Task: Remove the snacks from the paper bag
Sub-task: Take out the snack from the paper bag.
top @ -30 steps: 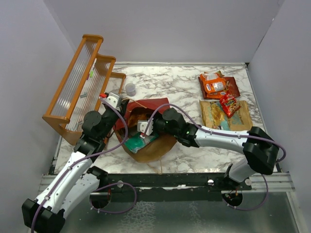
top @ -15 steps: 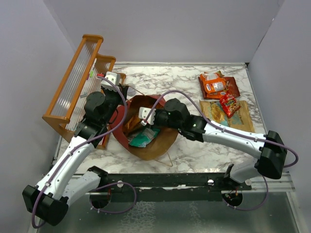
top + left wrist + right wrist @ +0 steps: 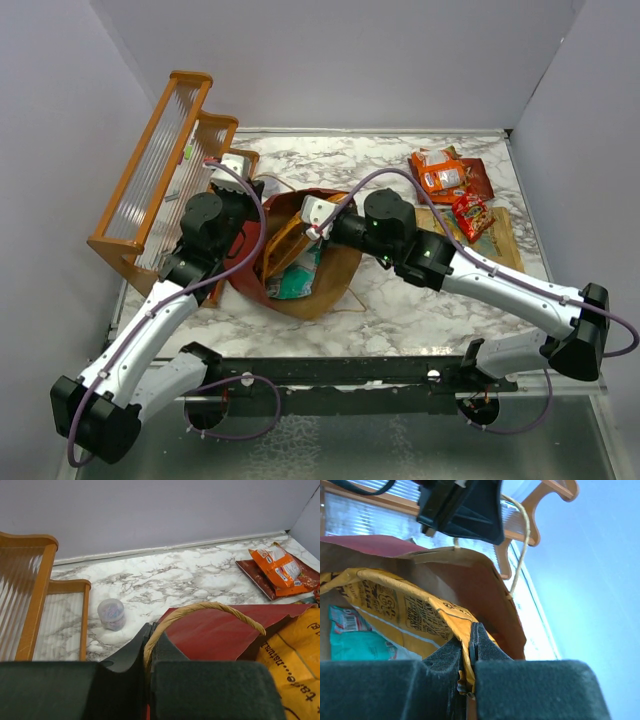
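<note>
Left to right: a rack (image 3: 160, 170) and a small jar (image 3: 111, 614) stand at the left of the desk (image 3: 400, 305). Beside them the left hand (image 3: 150, 635) is pinched shut on the twine handle (image 3: 200, 611) of the paper bag (image 3: 335, 275), which sits mid-desk with its brown inside showing from above. The right hand (image 3: 470, 632) is clamped on the edge of the yellow chip bag (image 3: 410, 610) in the paper bag's mouth, a teal packet (image 3: 360, 640) below it. Far right on the desk lie an orange packet (image 3: 440, 175) atop a Doritos bag (image 3: 480, 180), and a red packet (image 3: 471, 214) just beside.
</note>
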